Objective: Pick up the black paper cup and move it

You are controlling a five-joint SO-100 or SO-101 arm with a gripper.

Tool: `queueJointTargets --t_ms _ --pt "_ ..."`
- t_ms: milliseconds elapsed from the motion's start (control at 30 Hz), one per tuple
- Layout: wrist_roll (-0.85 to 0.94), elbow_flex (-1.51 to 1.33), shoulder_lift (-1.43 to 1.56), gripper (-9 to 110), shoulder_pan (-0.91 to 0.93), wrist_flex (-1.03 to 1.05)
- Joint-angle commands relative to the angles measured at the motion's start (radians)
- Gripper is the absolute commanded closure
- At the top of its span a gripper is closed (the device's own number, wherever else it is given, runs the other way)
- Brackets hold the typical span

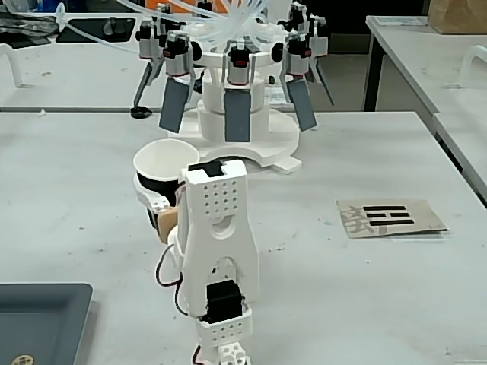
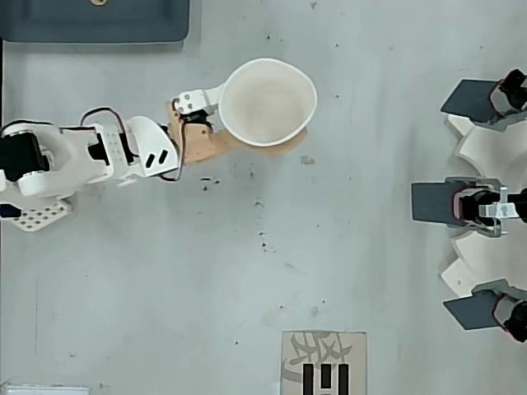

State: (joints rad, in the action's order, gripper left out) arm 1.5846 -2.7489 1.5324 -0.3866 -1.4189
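The black paper cup stands upright just left of my white arm in the fixed view, its white rim and inside facing up. From overhead the black paper cup shows as a wide white opening at upper centre. My gripper is shut on it: a white finger lies against the rim's left side and a tan finger runs under its lower edge. In the fixed view the gripper wraps the cup's lower wall. The arm hides the cup's base, so I cannot tell whether it touches the table.
A dark grey tray lies beside the arm's base. A white stand with several dark paddles rises beyond the cup. A cardboard card with black print lies flat on the white table.
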Motion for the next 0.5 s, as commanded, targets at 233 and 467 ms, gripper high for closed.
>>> queueJointTargets --t_ms 233,467 --pt "-0.008 -0.107 0.179 94 0.018 -0.021" --pt "-0.008 -0.193 0.268 94 0.046 -0.021"
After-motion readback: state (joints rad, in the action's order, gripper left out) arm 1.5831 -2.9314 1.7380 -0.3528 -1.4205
